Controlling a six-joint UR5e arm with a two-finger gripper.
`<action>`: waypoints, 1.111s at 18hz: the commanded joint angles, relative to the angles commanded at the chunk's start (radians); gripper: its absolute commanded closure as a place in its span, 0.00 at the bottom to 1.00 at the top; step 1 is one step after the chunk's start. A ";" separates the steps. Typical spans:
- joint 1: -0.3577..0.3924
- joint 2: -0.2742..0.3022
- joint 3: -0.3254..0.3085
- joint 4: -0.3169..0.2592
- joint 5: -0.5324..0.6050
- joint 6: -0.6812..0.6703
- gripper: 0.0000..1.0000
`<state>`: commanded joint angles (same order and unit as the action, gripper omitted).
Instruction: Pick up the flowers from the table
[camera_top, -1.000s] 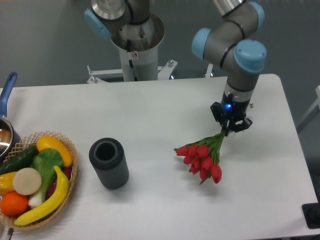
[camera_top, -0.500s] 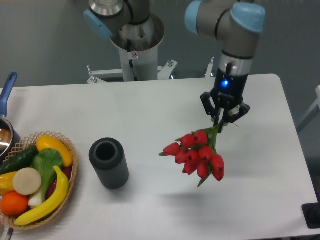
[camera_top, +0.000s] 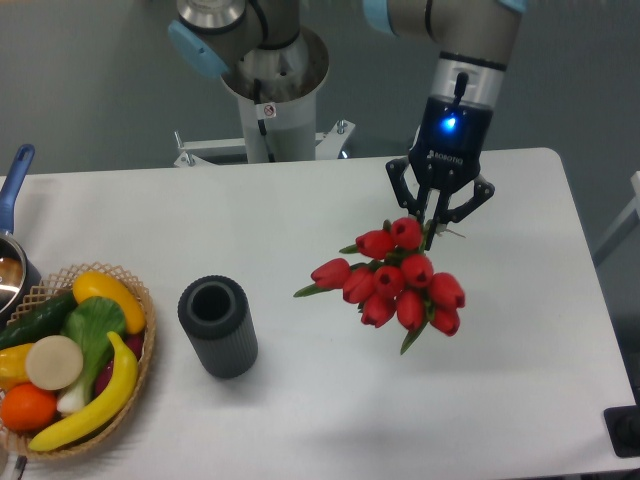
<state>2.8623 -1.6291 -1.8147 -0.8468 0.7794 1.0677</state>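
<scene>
The flowers (camera_top: 395, 277), a bunch of red tulips with green leaves, hang in the air above the right half of the white table (camera_top: 300, 210). My gripper (camera_top: 436, 213) is shut on their thin green stems, which are mostly hidden between the fingers. The red heads hang below and to the left of the gripper. A faint shadow lies on the table under them.
A dark grey ribbed cylinder cup (camera_top: 217, 325) stands left of the middle. A wicker basket (camera_top: 70, 360) with a banana and vegetables sits at the front left. A pot with a blue handle (camera_top: 12, 185) is at the left edge. The robot base (camera_top: 270, 80) stands behind the table.
My gripper has risen and moved slightly left with the flowers. The tulips have left the tabletop and now hang in the air, looking larger.
</scene>
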 joint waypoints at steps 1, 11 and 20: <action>0.005 0.000 -0.002 0.000 -0.012 -0.002 0.85; 0.014 -0.005 0.006 0.000 -0.029 -0.002 0.85; 0.014 -0.006 0.005 0.000 -0.031 0.000 0.85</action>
<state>2.8762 -1.6352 -1.8101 -0.8468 0.7486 1.0677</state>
